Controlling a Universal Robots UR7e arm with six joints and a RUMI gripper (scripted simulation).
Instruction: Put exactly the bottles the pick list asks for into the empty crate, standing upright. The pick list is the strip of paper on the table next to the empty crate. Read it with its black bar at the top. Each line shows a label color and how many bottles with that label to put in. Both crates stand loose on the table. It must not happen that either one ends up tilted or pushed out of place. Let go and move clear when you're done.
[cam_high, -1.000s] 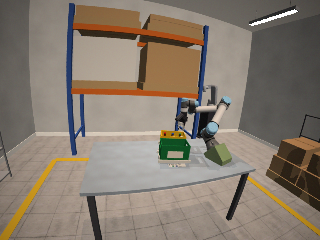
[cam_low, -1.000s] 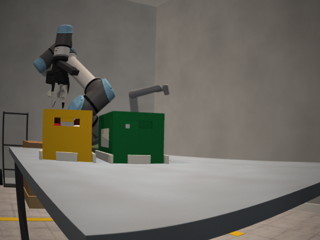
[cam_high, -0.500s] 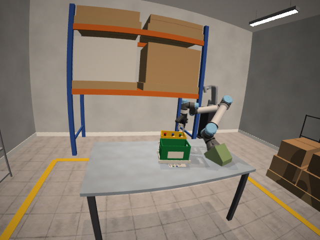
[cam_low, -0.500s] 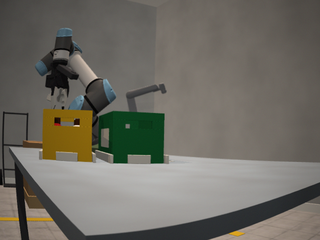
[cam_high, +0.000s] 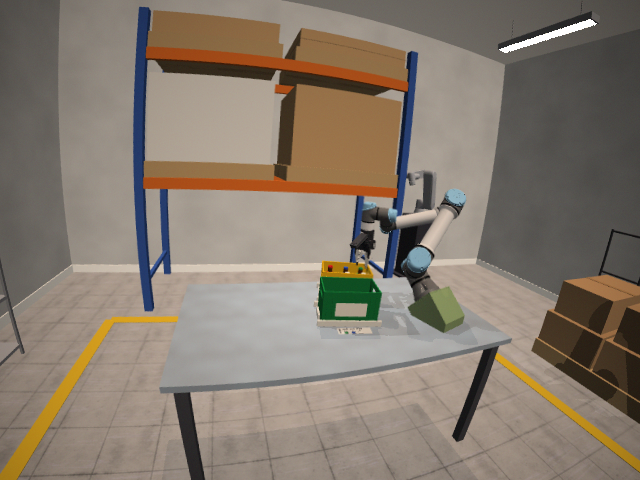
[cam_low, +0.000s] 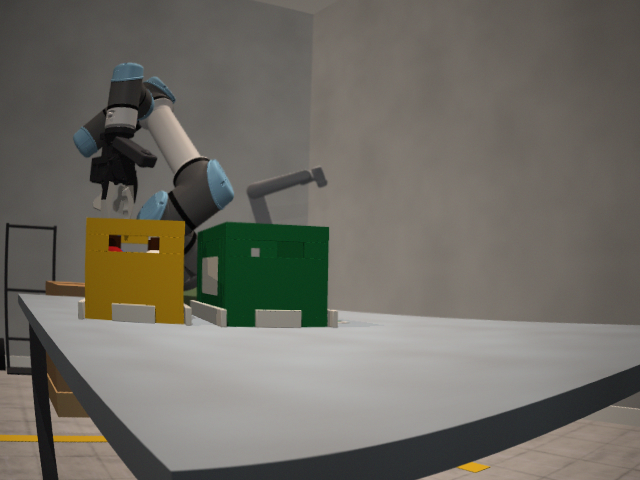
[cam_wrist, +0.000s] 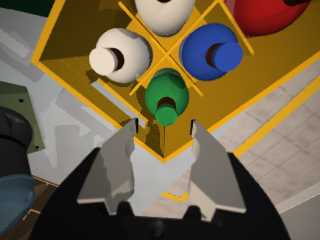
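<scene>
The yellow crate (cam_high: 324, 269) (cam_low: 134, 284) (cam_wrist: 280, 60) holds a green bottle (cam_wrist: 166, 92) (cam_high: 360, 269), a blue bottle (cam_wrist: 207, 52) (cam_high: 345, 269), a red bottle (cam_wrist: 265, 15) (cam_high: 330, 268) and two white bottles, one white bottle (cam_wrist: 132, 55) beside the other white bottle (cam_wrist: 162, 15). My gripper (cam_high: 362, 262) (cam_low: 116, 214) (cam_wrist: 164, 119) is partly open and empty, low over the crate's corner by the green bottle. The green crate (cam_high: 361, 298) (cam_low: 276, 289) shows no bottles; its floor is hidden. The pick list (cam_high: 354, 331) lies before it; green and blue marks show, its numbers are too small to read.
Low pale holders, such as the strip (cam_high: 348, 323) (cam_low: 278, 318), edge both crates. The crates stand close together. An olive green block (cam_high: 439, 310) is at the arm's base on the right of the table (cam_high: 248, 341). A blue and orange shelf rack (cam_high: 142, 155) stands behind.
</scene>
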